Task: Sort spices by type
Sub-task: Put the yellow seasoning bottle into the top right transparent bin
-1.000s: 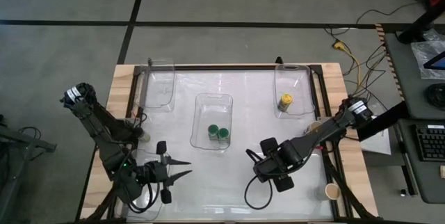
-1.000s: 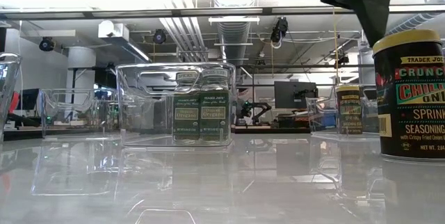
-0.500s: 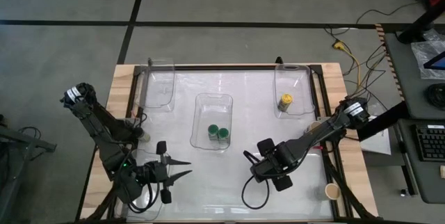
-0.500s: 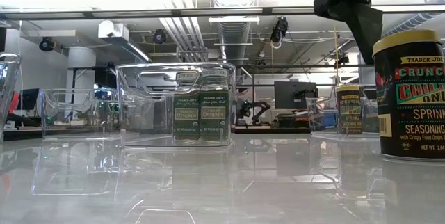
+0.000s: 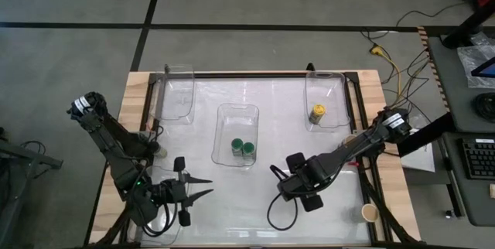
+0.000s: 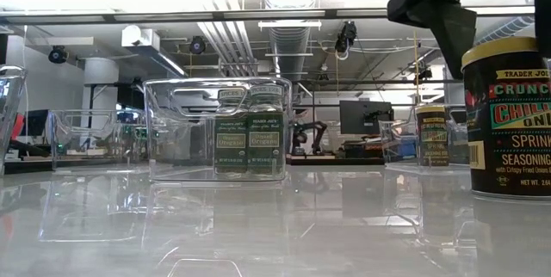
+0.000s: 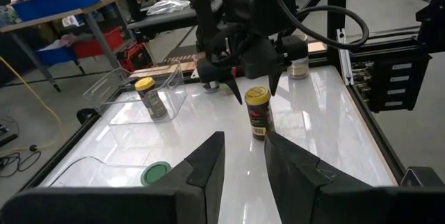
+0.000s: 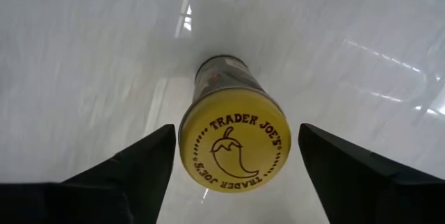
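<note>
The right gripper (image 8: 233, 154), fingers spread, hangs directly above the upright yellow-lidded jar (image 8: 235, 142), which stands on the table (image 5: 232, 195) between the fingers, axis vertical, nearer this arm.

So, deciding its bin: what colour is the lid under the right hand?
Yellow lid, clearest in the right wrist view.
</note>
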Tool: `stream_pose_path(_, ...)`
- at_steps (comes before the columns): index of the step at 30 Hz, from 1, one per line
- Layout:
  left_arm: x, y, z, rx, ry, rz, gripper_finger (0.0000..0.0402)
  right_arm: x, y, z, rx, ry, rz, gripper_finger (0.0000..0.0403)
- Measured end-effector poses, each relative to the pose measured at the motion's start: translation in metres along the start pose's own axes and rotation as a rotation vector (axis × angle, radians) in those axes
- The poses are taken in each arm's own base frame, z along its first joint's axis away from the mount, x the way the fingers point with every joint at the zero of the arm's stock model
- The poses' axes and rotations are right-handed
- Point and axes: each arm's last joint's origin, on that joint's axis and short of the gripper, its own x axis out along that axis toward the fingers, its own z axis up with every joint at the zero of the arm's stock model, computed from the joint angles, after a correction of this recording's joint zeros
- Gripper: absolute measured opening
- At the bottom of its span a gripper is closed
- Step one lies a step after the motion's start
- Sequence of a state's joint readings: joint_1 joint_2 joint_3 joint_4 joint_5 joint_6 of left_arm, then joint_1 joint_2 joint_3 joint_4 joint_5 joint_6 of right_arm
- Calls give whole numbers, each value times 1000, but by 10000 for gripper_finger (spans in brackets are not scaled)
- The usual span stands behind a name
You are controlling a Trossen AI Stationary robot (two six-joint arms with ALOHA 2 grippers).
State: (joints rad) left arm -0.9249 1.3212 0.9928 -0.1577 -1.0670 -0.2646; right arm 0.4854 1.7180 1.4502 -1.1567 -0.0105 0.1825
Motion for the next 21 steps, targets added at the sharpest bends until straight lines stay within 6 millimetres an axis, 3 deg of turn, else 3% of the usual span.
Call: stream_pose_path(21, 0, 0, 0, -3, 0, -1, 88, 5, 0, -1, 12, -2, -3, 267)
